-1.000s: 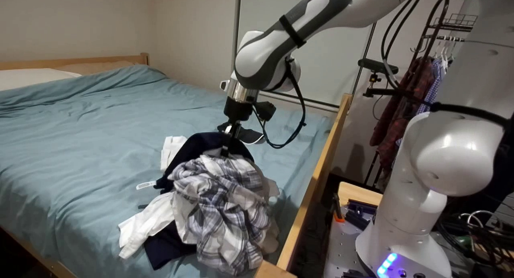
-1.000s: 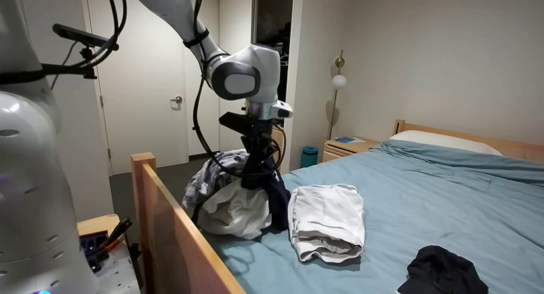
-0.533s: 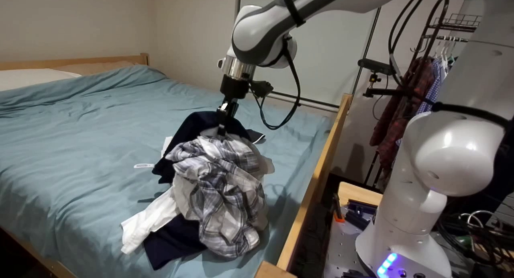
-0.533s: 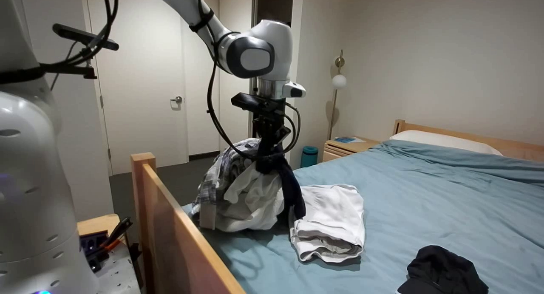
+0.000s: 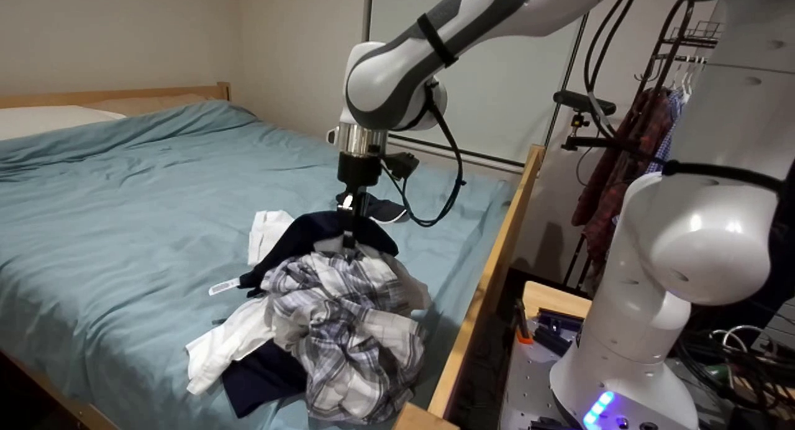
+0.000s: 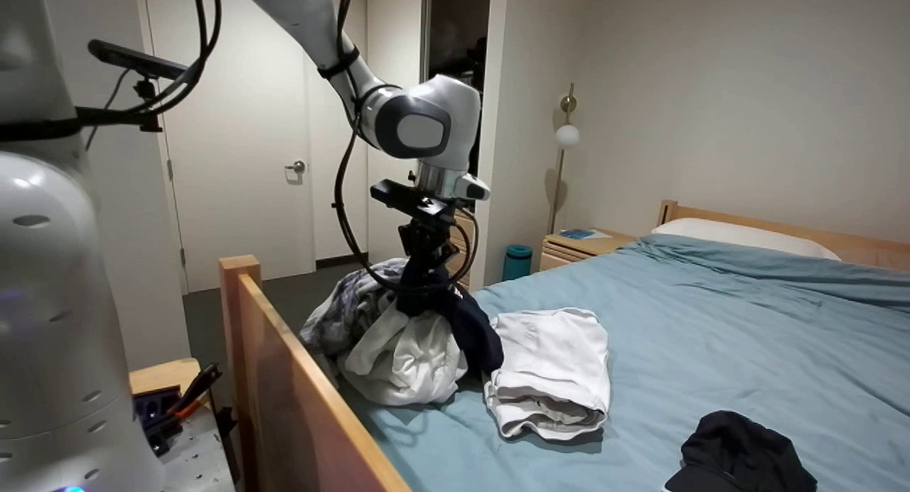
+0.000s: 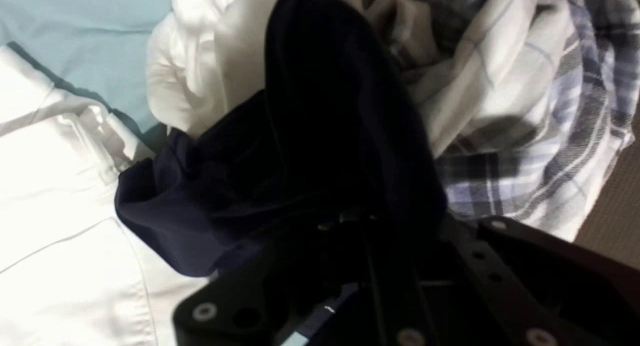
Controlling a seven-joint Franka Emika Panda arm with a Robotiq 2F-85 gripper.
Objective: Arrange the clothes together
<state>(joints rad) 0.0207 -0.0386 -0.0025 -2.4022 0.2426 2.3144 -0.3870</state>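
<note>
- Lower than half a second ago, the claw [image 5: 349,240] has brought the navy garment [image 7: 320,136], the plaid shirt [image 5: 348,312] and the cream cloth [image 6: 412,357] down toward the blue sheet [image 5: 155,231].
- The claw is clenched on the navy garment; whether it pinches the plaid shirt or cream cloth too, I cannot tell.
- The folded white trousers [image 6: 551,367] and the black cap [image 6: 739,453] lie where they lay.
- In an exterior view the white trousers show almost whole, just beside the navy garment; in an exterior view only a corner of them [image 5: 267,231] peeks out, while a white tag [image 5: 223,287] and a white flap [image 5: 230,343] show.
- The wrist view has the navy garment overlapping the white trousers; whether they touch, I cannot tell. Past the plaid shirt it shows brown floor [image 7: 617,206].
- The plaid shirt is close to the wooden footboard [image 6: 298,407].
- A wide stretch of blue sheet runs from the white trousers to the pillow [image 6: 743,236].
</note>
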